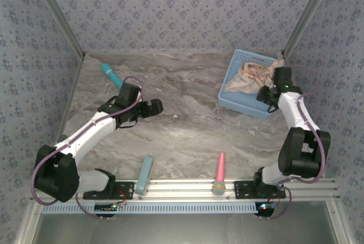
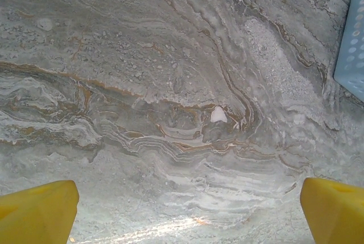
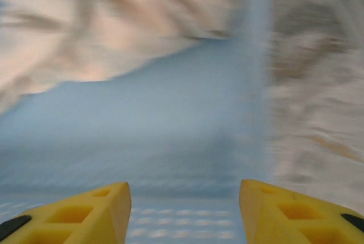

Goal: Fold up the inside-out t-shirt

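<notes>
The table (image 1: pixel 187 124) has a grey stone look with wavy brown lines. A light blue basket (image 1: pixel 245 108) sits at the far right, and a teal stick tool (image 1: pixel 110 73) lies at the far left. At the front edge lie a pale blue block (image 1: pixel 145 176) and a pink brush (image 1: pixel 219 170), well apart.

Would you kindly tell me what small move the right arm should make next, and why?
Probably lower the right pincer onto the t-shirt and close: its jaws stand open over the blue basket, where the t-shirt lies crumpled and ungripped.
</notes>
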### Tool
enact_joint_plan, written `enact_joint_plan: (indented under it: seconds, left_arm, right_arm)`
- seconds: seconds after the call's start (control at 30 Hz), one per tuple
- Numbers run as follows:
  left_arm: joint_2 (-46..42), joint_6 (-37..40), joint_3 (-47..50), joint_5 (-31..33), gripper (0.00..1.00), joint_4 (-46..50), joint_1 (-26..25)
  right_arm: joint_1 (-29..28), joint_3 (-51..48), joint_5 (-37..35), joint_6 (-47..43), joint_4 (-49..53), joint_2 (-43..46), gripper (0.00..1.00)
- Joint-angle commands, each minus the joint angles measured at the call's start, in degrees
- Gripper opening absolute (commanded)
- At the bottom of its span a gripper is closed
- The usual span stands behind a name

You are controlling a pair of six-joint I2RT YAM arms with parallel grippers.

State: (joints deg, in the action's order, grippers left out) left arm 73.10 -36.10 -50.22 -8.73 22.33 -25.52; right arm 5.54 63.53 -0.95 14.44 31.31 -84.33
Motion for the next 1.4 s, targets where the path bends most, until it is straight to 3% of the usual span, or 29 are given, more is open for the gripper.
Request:
enact_joint_plan:
  seconds: [0.0,0.1,0.27,0.47,0.93,1.07,1.17,1.27,1.37]
  left_arm:
    - [-1.0,0.2,-0.4,1.0,1.00,0.1,-0.1]
    - [-2.3,0.4,-0.4,2.5,1.00,1.1,0.0]
    - [-5.4,0.5,1.2,4.3,1.00,2.8,-0.1]
    - [-9.7,-0.7,5.1,6.0,1.00,3.3,0.1]
    - [-11.5,-1.0,6.9,6.4,1.00,4.2,0.1]
    - [-12.1,-1.0,7.1,6.6,1.00,4.8,0.0]
    - [-12.3,-1.2,7.4,6.5,1.00,5.1,0.0]
    - [-12.5,-1.5,8.3,6.4,1.00,4.6,0.0]
    - [-12.5,-1.4,9.2,6.4,1.00,4.3,0.0]
  right_arm:
    - [-9.6,4.3,2.4,6.1,-0.1,-2.2,0.57]
    - [-15.7,11.3,0.4,8.1,-1.3,-9.4,0.58]
    - [-20.3,24.8,-7.6,16.1,8.2,-21.8,0.59]
    - [-21.7,22.3,-2.5,26.9,3.9,-23.4,0.59]
    - [-22.7,34.0,-8.5,57.1,2.1,-37.7,0.11]
    - [-20.8,37.4,-10.9,69.5,-0.5,-39.9,0.13]
    - [-18.6,40.6,-12.8,76.0,-4.9,-41.9,0.20]
    - [-14.7,47.0,-7.3,75.1,-12.3,-46.0,0.36]
    - [-12.0,54.3,-1.9,69.2,-10.7,-48.2,0.47]
